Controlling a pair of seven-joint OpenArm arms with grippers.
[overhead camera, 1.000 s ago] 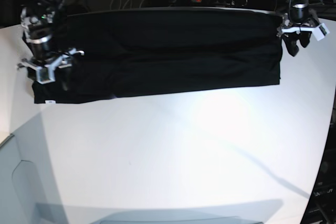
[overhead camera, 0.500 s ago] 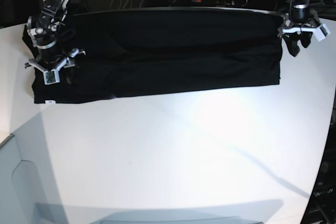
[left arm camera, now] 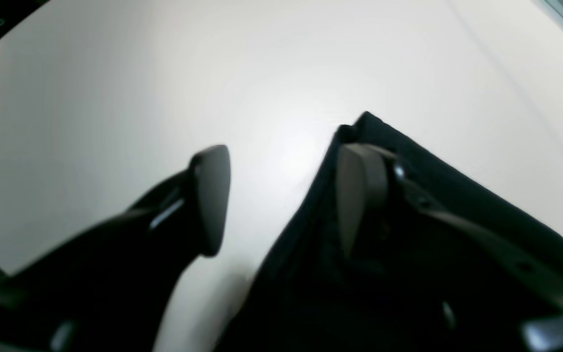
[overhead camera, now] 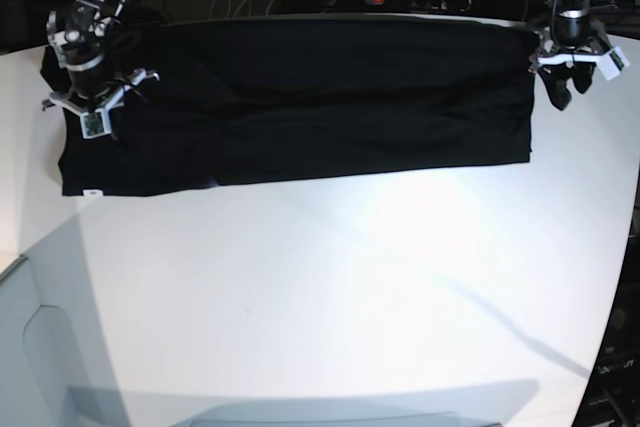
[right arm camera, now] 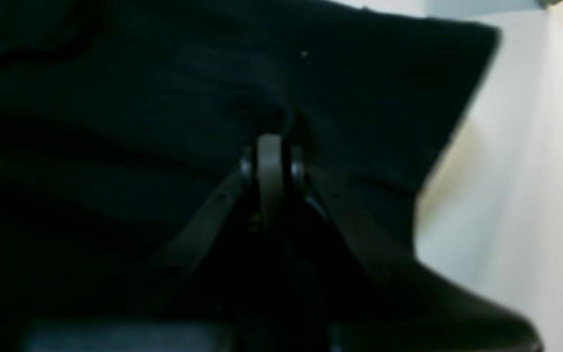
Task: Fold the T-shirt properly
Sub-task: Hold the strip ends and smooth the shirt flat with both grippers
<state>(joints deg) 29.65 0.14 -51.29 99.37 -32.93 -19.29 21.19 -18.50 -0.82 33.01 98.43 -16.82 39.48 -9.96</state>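
Across the far half of the white counter lies the T-shirt, a long flat band. Right end effector is clenched on a cloth fold; left end effector is released, straddling the edge. Judged soft, limp: grip hems and corners.

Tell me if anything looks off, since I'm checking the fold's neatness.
The T-shirt lies as a long flat band, but its near edge is uneven: the end by the right tool hangs lower than the rest, with a step in the hem. The left tool is open beside the other end.
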